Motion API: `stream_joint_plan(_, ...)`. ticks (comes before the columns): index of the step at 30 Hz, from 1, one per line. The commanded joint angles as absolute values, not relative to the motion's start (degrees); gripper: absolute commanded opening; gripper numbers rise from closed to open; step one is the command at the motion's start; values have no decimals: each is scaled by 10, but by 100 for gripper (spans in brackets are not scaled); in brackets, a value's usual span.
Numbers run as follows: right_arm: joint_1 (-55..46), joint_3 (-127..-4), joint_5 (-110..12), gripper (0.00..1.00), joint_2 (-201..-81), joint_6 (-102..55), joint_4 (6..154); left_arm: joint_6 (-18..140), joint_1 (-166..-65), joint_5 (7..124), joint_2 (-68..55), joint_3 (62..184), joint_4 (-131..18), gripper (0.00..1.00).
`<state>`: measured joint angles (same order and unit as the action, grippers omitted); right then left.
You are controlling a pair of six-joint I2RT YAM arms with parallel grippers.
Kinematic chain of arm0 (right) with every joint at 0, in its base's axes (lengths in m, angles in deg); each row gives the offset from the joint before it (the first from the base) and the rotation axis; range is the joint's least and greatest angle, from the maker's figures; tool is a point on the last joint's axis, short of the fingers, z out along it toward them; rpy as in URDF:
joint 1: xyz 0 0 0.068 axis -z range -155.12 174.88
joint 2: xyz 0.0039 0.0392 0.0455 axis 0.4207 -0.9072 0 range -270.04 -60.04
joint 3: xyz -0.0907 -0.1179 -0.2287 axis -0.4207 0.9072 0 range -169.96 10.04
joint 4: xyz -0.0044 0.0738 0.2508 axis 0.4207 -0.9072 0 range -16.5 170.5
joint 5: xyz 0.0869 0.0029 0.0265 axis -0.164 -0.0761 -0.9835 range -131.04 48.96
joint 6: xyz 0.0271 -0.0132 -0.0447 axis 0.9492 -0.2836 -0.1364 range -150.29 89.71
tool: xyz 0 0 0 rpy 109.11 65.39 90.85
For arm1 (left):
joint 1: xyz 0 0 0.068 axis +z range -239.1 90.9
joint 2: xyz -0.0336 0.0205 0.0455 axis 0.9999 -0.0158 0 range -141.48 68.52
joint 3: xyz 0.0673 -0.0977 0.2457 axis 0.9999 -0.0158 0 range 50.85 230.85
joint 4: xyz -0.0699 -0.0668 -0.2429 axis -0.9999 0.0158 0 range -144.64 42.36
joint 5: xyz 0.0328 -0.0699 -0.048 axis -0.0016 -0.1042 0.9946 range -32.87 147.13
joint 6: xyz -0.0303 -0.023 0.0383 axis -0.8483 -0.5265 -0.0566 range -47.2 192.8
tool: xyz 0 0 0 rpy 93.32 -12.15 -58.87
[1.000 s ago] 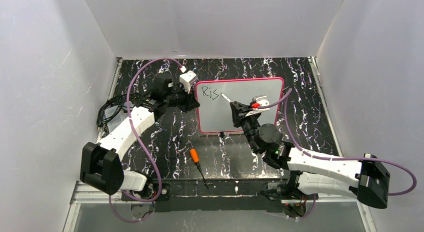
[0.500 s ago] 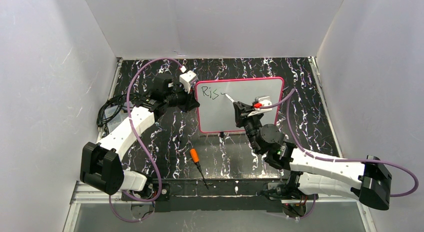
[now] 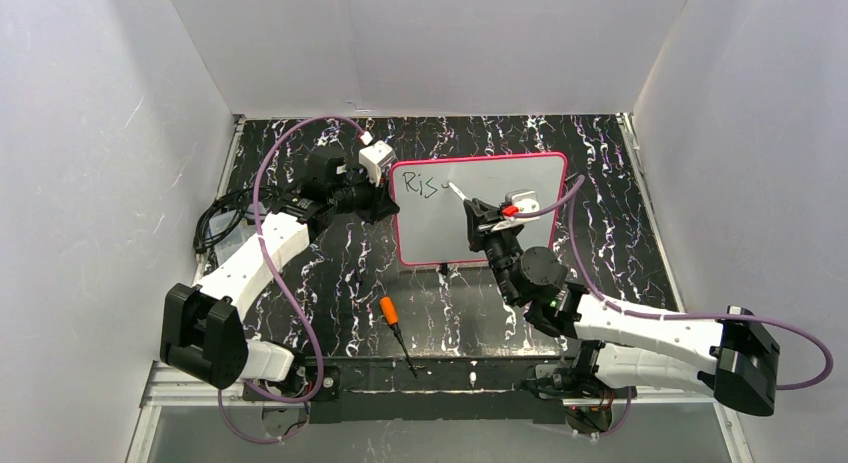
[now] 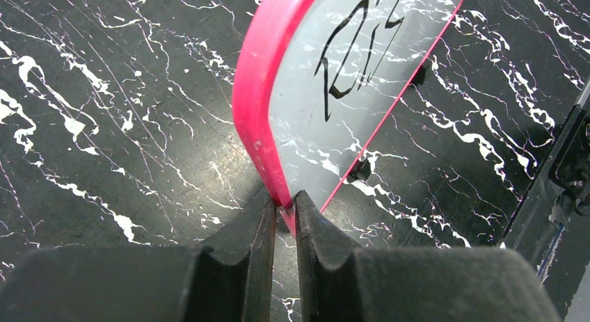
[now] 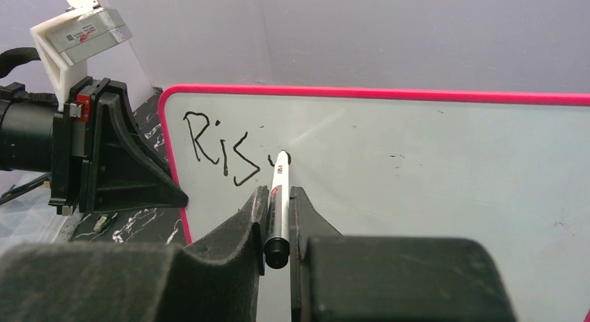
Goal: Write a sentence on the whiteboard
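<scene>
The whiteboard stands on the black marbled table at the centre of the top view. The left pincer is closed to a sliver on the lower left edge of its pink frame. The right pincer is clamped on a white marker, whose tip meets the board just right of the sentence, so far "Ris" and the start of a fourth letter, at the board's upper left.

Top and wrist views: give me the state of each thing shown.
whiteboard, left edge clamped, mostly blank
sentence, only "Ris" and the start of a fourth letter written
marker, uncapped, tip at the whiteboard
left gripper, shut on whiteboard frame
right gripper, shut on marker
screwdriver, lying loose, untouched
</scene>
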<state>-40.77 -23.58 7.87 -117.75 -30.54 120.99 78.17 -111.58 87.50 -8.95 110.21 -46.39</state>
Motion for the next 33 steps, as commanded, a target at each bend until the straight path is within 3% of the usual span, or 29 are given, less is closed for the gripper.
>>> stream_joint_plan(1, -404, -264, 77, 1, -1189, -320, 1243, 787, -1122, 883, -81, 1097, -445, 0)
stream_joint_plan(33, -404, -232, 98, 1, -1158, -259, 1145, 783, -1121, 886, -78, 1095, -448, 0)
